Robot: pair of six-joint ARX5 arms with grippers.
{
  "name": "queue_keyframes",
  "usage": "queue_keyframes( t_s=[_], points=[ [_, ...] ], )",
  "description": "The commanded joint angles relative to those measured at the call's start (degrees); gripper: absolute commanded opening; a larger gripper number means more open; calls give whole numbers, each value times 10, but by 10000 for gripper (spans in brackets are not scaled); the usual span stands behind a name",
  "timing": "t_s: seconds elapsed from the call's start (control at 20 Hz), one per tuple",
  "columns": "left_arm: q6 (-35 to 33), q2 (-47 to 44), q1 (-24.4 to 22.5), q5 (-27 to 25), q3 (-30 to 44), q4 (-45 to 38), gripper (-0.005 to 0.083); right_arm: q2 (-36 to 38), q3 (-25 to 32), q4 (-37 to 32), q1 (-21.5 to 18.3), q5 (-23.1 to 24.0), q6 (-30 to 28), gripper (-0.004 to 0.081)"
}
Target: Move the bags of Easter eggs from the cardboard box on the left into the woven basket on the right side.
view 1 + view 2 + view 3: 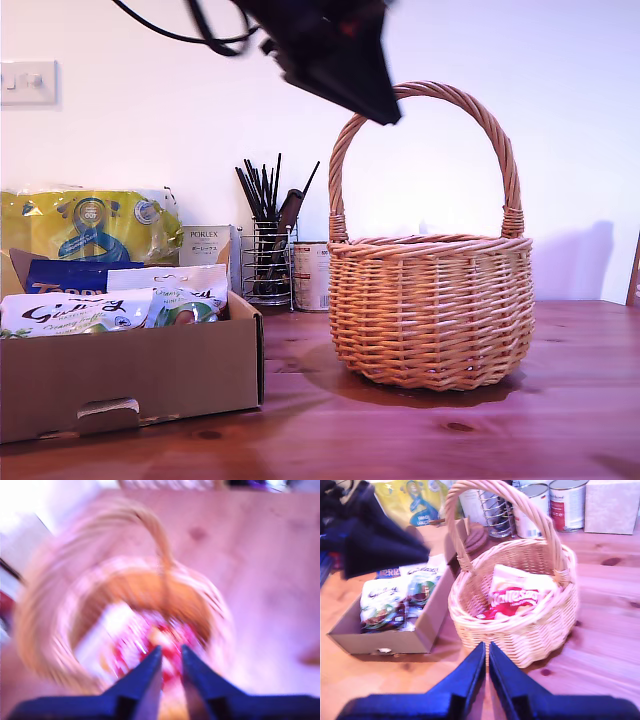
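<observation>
The red-and-white Maltesers bag lies inside the woven basket. The white-and-green Galaxy bags and the blue Terry's bag stand in the cardboard box at the exterior view's left.

My first gripper hangs above the basket with a narrow gap between its fingers and nothing held (its view is blurred). My second gripper faces the basket's near wall, fingers pressed nearly together and empty.

Step in hand, as judged: send the first gripper to the box for the next bag.

1. Raise it above the arched handle before moving sideways; the handle spans the basket's mouth.
2. Spread the fingers before descending.
3. Approach the nearest Galaxy bag from above and pinch its top edge, clear of the box walls.

Open room: bare table lies at the exterior view's right and between box and basket. The wire utensil holder stands behind that gap.
</observation>
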State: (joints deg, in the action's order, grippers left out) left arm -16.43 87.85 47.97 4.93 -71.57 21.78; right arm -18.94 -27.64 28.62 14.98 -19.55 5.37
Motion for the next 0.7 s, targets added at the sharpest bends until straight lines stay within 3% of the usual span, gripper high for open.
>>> queue_keyframes(
  t_s=[0.0, 0.35, 0.65],
  points=[
    [5, -5, -16, 8, 15, 12, -19, -4, 5, -11, 6, -26, -13, -12],
    [11, -131, -93, 24, 135, 14, -19, -75, 5, -67, 62, -37, -32, -12],
    [-34, -216, -226, 97, 235, 11, -19, -197, 5, -150, 156, 24, -57, -12]
  ],
)
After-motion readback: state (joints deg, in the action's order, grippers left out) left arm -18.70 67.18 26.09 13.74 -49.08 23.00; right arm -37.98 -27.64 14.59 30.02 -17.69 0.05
